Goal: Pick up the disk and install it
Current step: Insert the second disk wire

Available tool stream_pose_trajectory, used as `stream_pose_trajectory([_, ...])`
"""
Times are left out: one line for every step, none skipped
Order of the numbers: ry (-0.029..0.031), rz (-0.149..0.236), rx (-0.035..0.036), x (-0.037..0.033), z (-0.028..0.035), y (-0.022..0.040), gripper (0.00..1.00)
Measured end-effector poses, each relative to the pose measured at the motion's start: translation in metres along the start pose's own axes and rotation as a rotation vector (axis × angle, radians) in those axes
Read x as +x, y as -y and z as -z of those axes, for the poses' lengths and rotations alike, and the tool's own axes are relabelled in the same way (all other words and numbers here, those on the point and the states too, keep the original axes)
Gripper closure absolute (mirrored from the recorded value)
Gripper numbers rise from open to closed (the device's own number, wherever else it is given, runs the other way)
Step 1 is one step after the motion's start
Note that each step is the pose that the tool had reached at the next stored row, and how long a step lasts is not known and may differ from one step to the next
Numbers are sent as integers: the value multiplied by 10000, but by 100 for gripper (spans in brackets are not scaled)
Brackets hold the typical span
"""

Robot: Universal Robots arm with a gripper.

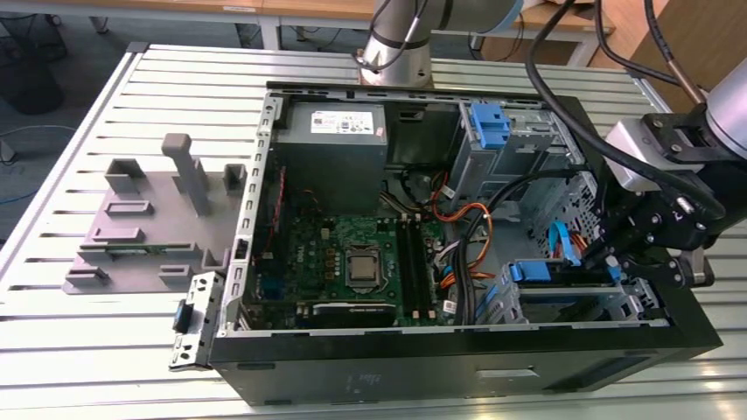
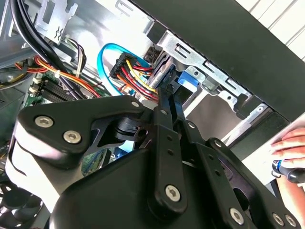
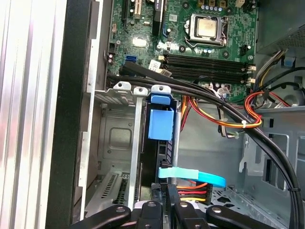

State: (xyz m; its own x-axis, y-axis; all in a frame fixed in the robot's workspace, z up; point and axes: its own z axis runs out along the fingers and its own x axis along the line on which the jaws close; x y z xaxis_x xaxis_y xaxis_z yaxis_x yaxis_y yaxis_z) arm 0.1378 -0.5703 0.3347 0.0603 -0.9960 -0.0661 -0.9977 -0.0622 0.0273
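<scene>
Here the disk (image 3: 159, 125), blue carrier tab on a dark edge, sits slotted upright in the metal drive cage (image 3: 119, 138) at lower left of the first wrist view. Gripper (image 3: 164, 205) right behind it, finger state cannot tell. Blue data cable (image 3: 190, 175) and black cables (image 3: 228, 112) crowd it; motherboard (image 3: 190, 33) above.

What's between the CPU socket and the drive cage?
In the first wrist view, RAM slots and a black cable bundle lie between the CPU socket and the drive cage.
</scene>
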Motion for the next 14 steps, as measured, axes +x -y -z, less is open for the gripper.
stream_pose_trajectory([1,-24,2,0,0,0,84])
stream_pose_trajectory([1,-50,3,0,2,0,84])
stream_pose_trajectory([0,-70,5,0,4,0,84])
stream_pose_trajectory([0,-85,6,0,8,0,84])
stream_pose_trajectory([1,-95,7,-1,11,0,84])
stream_pose_trajectory([2,-107,7,-1,13,0,84])
stream_pose_trajectory([3,-124,8,-1,13,0,84])
stream_pose_trajectory([4,-146,10,-1,13,0,84])
stream_pose_trajectory([3,-180,12,2,15,0,84])
stream_pose_trajectory([2,-222,15,7,16,0,84])
stream_pose_trajectory([4,-260,17,13,16,0,84])
stream_pose_trajectory([5,-288,19,17,16,0,84])
stream_pose_trajectory([6,-302,20,17,16,0,84])
stream_pose_trajectory([7,-308,21,17,15,0,84])
